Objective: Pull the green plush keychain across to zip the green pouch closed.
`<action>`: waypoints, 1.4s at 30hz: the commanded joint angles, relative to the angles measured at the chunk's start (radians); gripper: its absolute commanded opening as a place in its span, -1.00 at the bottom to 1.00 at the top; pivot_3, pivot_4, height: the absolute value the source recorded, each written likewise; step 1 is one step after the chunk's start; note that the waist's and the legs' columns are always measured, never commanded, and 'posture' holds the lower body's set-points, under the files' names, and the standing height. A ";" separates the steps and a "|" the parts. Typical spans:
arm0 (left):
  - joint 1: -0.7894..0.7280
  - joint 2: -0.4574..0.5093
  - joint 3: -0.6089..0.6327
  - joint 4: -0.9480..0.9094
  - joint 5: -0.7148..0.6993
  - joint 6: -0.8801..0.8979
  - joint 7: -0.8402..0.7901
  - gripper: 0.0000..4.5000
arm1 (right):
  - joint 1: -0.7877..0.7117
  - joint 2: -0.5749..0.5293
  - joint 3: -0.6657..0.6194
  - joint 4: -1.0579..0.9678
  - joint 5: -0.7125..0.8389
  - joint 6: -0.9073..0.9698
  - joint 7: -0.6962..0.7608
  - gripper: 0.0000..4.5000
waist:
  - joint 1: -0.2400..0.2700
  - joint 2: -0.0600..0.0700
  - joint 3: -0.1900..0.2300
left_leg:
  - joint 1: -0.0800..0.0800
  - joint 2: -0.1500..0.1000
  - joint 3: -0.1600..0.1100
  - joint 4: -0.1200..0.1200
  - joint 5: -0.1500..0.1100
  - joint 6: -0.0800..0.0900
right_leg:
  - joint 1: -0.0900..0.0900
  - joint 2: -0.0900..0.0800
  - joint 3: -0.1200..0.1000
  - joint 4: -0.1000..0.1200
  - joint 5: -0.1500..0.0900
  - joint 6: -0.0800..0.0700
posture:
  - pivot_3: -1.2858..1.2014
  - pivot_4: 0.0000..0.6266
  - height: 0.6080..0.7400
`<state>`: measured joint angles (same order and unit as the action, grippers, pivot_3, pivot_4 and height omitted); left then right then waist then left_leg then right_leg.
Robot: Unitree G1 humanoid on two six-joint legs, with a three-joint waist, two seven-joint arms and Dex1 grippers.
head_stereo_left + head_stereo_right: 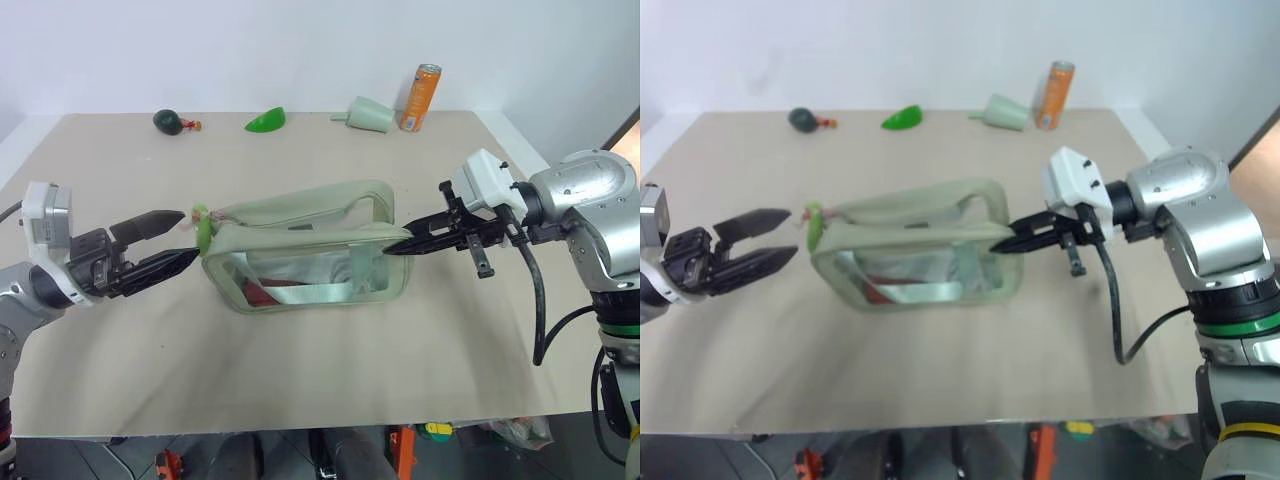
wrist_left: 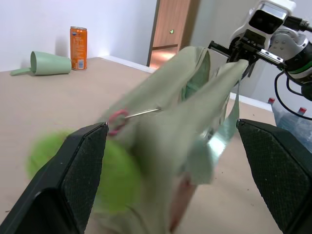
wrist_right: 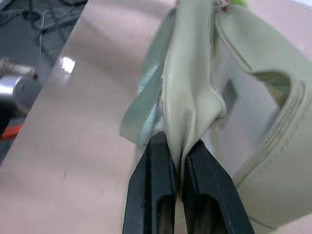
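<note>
The green pouch (image 1: 300,255) lies in the middle of the table, its top edge raised at the right end. There my right gripper (image 1: 390,249) is shut, and the right wrist view shows its fingers (image 3: 151,190) pinching a fold of the pouch's fabric (image 3: 190,107). The green plush keychain (image 1: 203,228) hangs at the pouch's left end on a thin string. My left gripper (image 1: 190,234) stands open just left of the keychain, not touching it. From the left wrist, the keychain (image 2: 97,170) shows behind the left-hand finger, on both sides of it.
Along the table's far edge stand an orange can (image 1: 421,97), a pale green cone cup (image 1: 368,114) on its side, a bright green leaf-shaped piece (image 1: 266,121) and a dark green round toy (image 1: 168,121). The table's front edge runs below the pouch.
</note>
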<state>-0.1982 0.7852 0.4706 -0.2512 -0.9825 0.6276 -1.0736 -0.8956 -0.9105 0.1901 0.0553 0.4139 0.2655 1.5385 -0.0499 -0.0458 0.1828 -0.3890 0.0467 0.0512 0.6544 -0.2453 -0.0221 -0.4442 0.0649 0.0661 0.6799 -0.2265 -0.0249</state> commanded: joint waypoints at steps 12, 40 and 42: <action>0.006 0.020 0.056 -0.038 -0.048 0.003 0.031 0.95 | 0.022 0.040 -0.011 -0.060 -0.034 0.039 0.031 -0.84 | -0.007 0.000 0.000 | 0.004 0.008 0.000 0.000 0.000 -0.001 | 0.000 0.007 0.000 0.003 0.002 -0.003 | 0.03 -0.52 1.00; -0.106 0.042 -0.044 -0.067 -0.079 0.033 -0.021 0.95 | 0.082 -0.017 -0.188 -0.221 0.178 0.302 -0.093 0.99 | 0.000 0.001 0.001 | 0.003 0.011 0.001 0.000 0.000 -0.001 | 0.000 0.012 -0.001 0.003 0.001 -0.006 | 0.03 -0.52 1.00; -0.109 0.044 -0.051 -0.074 -0.081 0.036 -0.027 0.95 | 0.061 -0.026 -0.229 -0.236 0.233 0.345 -0.094 0.99 | 0.000 0.001 0.001 | 0.003 0.011 0.001 0.000 0.000 -0.001 | 0.000 0.012 -0.001 0.003 0.001 -0.006 | 0.03 -0.52 1.00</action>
<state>-0.2879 0.8133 0.4148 -0.2926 -1.0432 0.6633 -1.0858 -0.7950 -0.9117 0.0294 -0.1438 0.5918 0.5845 1.4480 -0.0498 -0.0444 0.1837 -0.3856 0.0571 0.0518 0.6543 -0.2450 -0.0232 -0.4443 0.0765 0.0652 0.6826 -0.2257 -0.0307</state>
